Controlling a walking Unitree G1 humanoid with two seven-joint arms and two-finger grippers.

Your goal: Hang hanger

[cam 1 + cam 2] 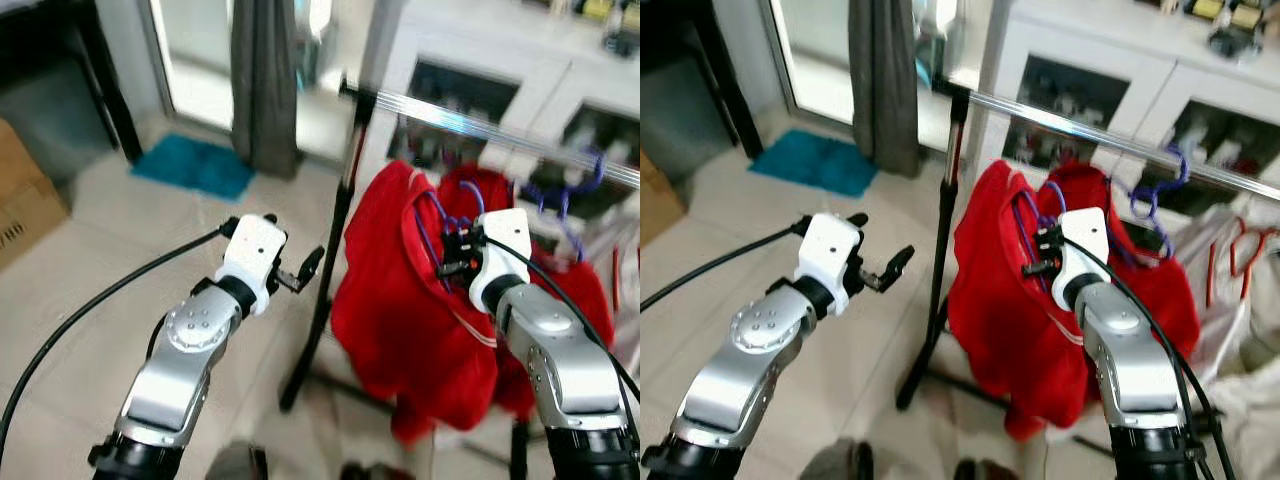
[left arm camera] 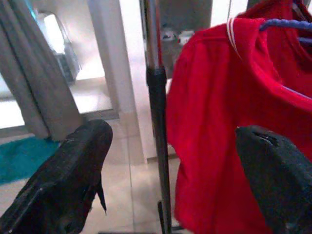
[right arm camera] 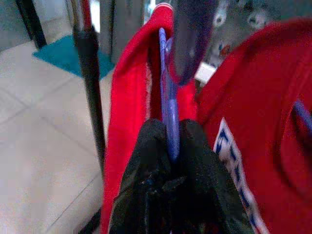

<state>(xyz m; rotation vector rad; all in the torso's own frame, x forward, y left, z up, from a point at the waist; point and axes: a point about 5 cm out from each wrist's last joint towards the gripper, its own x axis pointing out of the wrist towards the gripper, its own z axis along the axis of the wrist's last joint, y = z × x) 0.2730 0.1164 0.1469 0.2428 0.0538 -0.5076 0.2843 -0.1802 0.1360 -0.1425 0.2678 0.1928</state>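
Jaws pinch the purple hanger [image 3: 169, 117] on the right gripper [image 3: 171, 146] — left gripper [image 2: 170, 170] gapes, holding nothing.

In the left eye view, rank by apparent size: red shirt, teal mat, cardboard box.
1. Red shirt, clearly largest.
2. Teal mat and cardboard box look alike; the box is cut off by the frame edge, so no ranking between them.

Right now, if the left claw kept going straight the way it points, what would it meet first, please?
Probably the black upright pole of the clothes rack: it stands centred between the open left claw's fingers, with the red shirt just beside it. Depth is unclear.
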